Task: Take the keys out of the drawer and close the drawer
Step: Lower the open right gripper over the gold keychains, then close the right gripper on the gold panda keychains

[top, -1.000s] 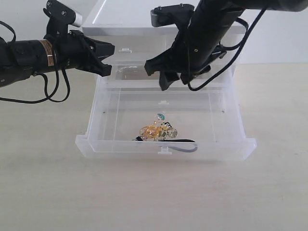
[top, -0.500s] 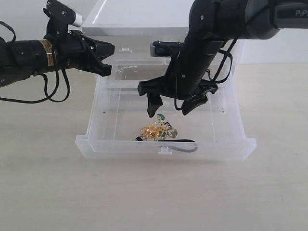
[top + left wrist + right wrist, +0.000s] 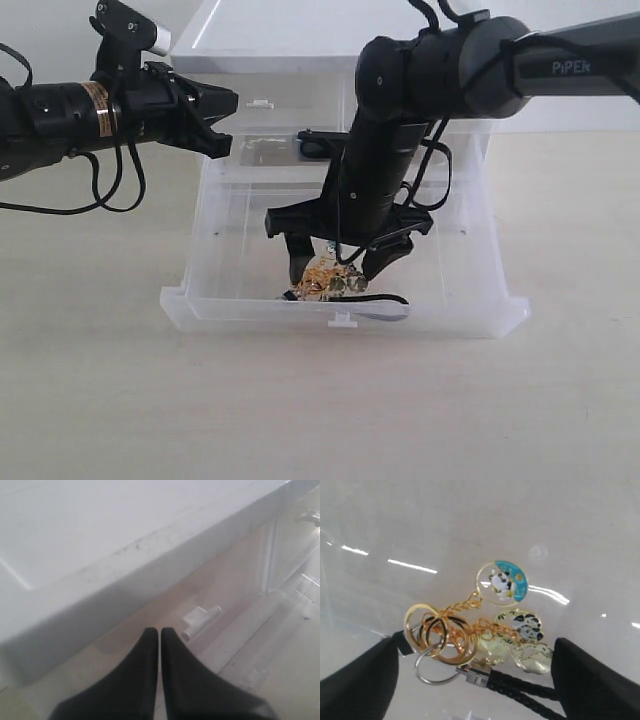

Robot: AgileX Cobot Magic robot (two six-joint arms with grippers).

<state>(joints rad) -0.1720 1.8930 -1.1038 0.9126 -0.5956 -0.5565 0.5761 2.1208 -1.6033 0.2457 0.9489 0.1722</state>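
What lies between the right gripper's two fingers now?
The bunch of gold-coloured rings and keys on a black strap, lying on the floor of the translucent white plastic drawer, inside the open right gripper; the right wrist view shows it.

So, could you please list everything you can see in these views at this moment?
keys: one bunch, gold rings with a black strap and a turquoise charm, on the drawer floor near its front wall.
drawer: one, translucent white, pulled out of the cabinet.
cabinet: one, white, behind the open drawer.
table: one, beige, under everything.
left gripper: one, black, shut, by the cabinet's upper front.
right gripper: one, black, open, down in the drawer, a finger on either side of the keys.
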